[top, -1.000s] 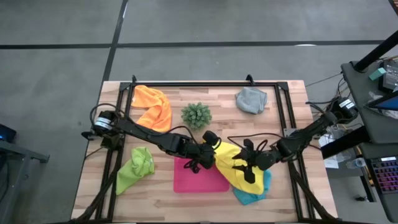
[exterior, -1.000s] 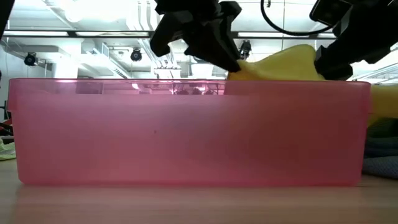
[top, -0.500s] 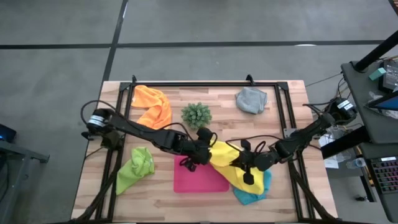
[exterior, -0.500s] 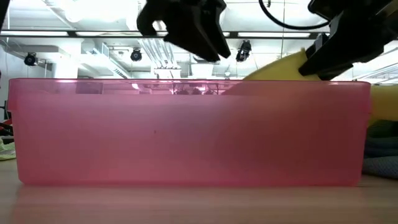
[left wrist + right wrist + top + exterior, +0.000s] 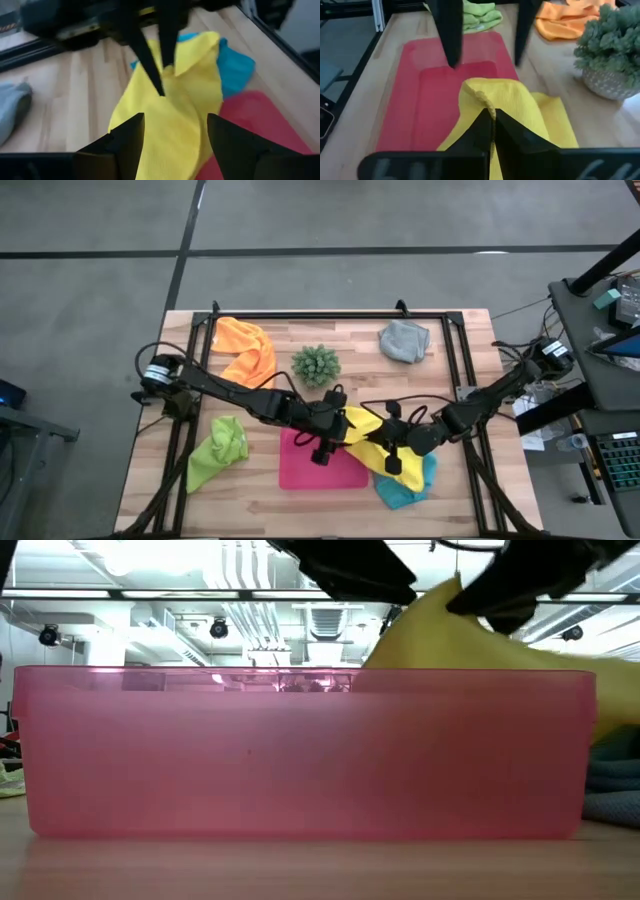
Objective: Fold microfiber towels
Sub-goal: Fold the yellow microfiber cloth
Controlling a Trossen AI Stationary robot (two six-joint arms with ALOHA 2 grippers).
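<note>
Wooden desk (image 5: 450, 480) below, our right fingers (image 5: 490, 122) pinch the yellow towel (image 5: 372, 445); left fingers (image 5: 135, 132) gape beside it. We should lift slowly, keeping edges aligned.

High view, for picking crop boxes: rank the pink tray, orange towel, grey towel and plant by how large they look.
1. Pink tray, though partly covered by the yellow towel.
2. Orange towel.
3. Grey towel and plant: look about alike, so I won't rank them.
</note>
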